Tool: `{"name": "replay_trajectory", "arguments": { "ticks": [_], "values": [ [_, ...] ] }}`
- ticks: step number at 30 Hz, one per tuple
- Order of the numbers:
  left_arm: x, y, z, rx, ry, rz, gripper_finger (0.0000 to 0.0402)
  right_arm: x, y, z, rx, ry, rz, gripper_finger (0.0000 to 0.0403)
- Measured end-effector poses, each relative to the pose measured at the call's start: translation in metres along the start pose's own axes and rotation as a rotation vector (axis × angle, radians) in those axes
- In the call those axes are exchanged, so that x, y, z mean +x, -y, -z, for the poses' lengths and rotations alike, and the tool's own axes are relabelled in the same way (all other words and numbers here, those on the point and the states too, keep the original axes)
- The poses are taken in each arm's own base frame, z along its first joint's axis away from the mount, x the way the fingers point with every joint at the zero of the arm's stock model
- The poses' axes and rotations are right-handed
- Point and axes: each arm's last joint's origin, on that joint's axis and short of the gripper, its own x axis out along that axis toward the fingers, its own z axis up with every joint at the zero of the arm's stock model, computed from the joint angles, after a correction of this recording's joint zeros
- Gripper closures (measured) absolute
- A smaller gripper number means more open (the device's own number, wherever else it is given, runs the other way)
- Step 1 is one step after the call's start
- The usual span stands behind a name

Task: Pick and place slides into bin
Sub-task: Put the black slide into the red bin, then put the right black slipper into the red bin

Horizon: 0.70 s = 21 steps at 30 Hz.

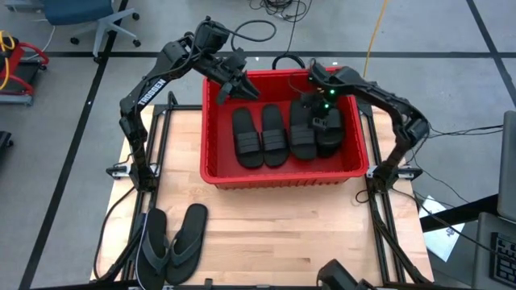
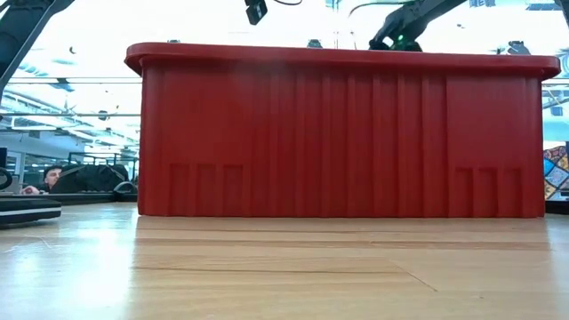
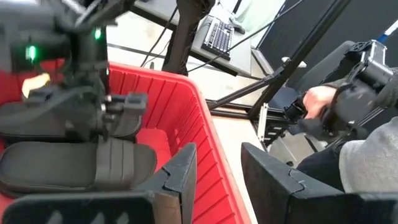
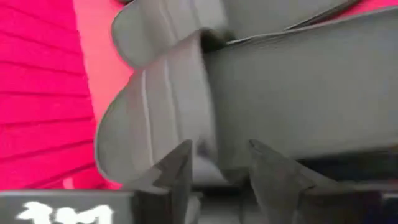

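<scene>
- Bin, one: red, on the worktop toward 12 o'clock.
- Slides in the bin, at least four: abreast, long axes 12 to 6.
- Thong flip-flops, two: on the worktop at 7 o'clock, lengthwise roughly 12 to 6.
- Right tool: fingers parted, low over the rightmost slide.
- Left tool: fingers spread, holding nothing, over the bin's 11 o'clock corner.

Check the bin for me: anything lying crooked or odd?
Mostly tidy: three black ribbed-strap slides lie side by side in the red plastic bin. By the right gripper, one slide sits piled on another instead of flat.
</scene>
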Motion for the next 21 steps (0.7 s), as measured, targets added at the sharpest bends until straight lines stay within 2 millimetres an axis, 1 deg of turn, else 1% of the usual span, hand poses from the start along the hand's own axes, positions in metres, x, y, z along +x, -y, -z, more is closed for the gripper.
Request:
{"name": "replay_trajectory", "arguments": {
  "ticks": [5, 7, 9, 12, 14, 16, 17, 18, 21],
  "values": [
    [0.000, 0.000, 0.001, -0.011, -0.008, 0.003, 0.0282, -0.034, -0.014, -0.003, 0.036, 0.165, 0.121, 0.0226],
    [0.000, 0.001, 0.003, -0.023, -0.024, 0.007, 0.0282, -0.051, -0.024, -0.004, 0.071, 0.257, 0.169, 0.0223],
    [0.001, 0.003, 0.008, -0.045, -0.056, 0.013, 0.0282, -0.069, -0.037, -0.005, 0.088, 0.359, 0.190, 0.0231],
    [0.004, 0.005, 0.012, -0.057, -0.094, 0.002, 0.0282, -0.096, -0.068, -0.007, 0.030, 0.536, 0.194, 0.0269],
    [0.009, 0.008, 0.012, -0.002, -0.109, -0.016, 0.0282, -0.113, -0.092, -0.010, -0.037, 0.666, 0.175, 0.0310],
    [0.012, 0.016, 0.011, 0.092, -0.115, -0.014, 0.0291, -0.125, -0.116, -0.009, -0.109, 0.785, 0.127, 0.0357],
    [0.012, 0.022, 0.009, 0.147, -0.111, -0.012, 0.0301, -0.130, -0.127, -0.009, -0.143, 0.835, 0.103, 0.0379],
    [0.012, 0.030, 0.006, 0.210, -0.095, -0.005, 0.0315, -0.134, -0.138, -0.008, -0.178, 0.884, 0.074, 0.0390],
    [0.004, 0.061, -0.006, 0.375, -0.010, 0.015, 0.0373, -0.142, -0.167, 0.001, -0.231, 0.996, -0.017, 0.0389]
  ]
}}
